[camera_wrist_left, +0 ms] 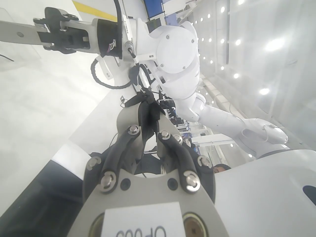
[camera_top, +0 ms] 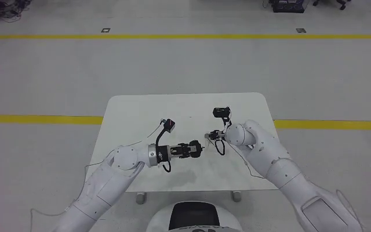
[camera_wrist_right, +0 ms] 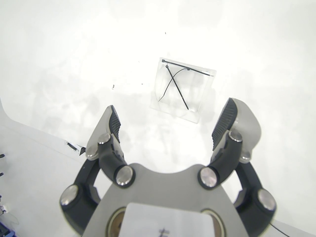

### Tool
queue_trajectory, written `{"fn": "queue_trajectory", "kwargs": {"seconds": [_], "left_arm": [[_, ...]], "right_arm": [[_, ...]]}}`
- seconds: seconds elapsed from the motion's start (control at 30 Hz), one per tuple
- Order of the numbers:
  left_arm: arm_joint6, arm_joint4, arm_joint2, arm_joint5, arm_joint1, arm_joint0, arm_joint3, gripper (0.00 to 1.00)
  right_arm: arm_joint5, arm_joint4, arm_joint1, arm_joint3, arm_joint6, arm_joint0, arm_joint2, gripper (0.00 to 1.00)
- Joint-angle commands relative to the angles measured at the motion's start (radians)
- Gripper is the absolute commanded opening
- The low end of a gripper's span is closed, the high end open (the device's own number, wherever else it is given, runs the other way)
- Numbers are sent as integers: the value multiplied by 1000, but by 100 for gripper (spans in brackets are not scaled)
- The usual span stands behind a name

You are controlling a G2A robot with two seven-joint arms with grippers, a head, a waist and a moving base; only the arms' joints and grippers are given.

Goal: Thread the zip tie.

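My left gripper (camera_top: 200, 148) (camera_wrist_left: 148, 107) is shut on a black zip tie (camera_wrist_left: 134, 101), a short piece of which sticks out past the fingertips. It hovers over the middle of the white table (camera_top: 174, 110). Beside it but lower, and pointing mostly down at the table, is my right gripper (camera_top: 207, 136) (camera_wrist_right: 170, 117), open with nothing between its ribbed pads (camera_wrist_right: 223, 119). In the left wrist view the right arm's wrist (camera_wrist_left: 108, 38) stands beyond the held tie. Below the right gripper, a clear tray (camera_wrist_right: 177, 117) holds three more black zip ties (camera_wrist_right: 176, 85), crossed over one another.
The tabletop around the tray is bare apart from a few small dark specks (camera_wrist_right: 113, 86). A rounded table corner (camera_wrist_right: 7, 114) and the table's edge show in the right wrist view. Grey floor with yellow lines (camera_top: 52, 119) surrounds the table.
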Motion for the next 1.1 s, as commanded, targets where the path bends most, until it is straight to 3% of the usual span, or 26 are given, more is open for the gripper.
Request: {"fn": "queue_trajectory", "kwargs": {"seconds": [0.0,0.3,0.53,0.73,1.0,1.03,1.07], "left_arm": [[0,0,0,0,0,0,0,0],[0,0,0,0,0,0,0,0],[0,0,0,0,0,0,0,0],[0,0,0,0,0,0,0,0],[0,0,0,0,0,0,0,0],[0,0,0,0,0,0,0,0],[0,0,0,0,0,0,0,0]], "right_arm": [[-39,-60,1,3,7,3,-21,100],[-157,-157,-17,18,170,72,-98,100],[-159,-155,-17,18,163,69,-97,100],[-238,-140,-17,60,121,61,-81,100],[-284,-153,-29,91,96,72,-90,100],[-284,-155,-30,93,96,72,-90,98],[-284,-157,-31,96,95,72,-90,82]]}}
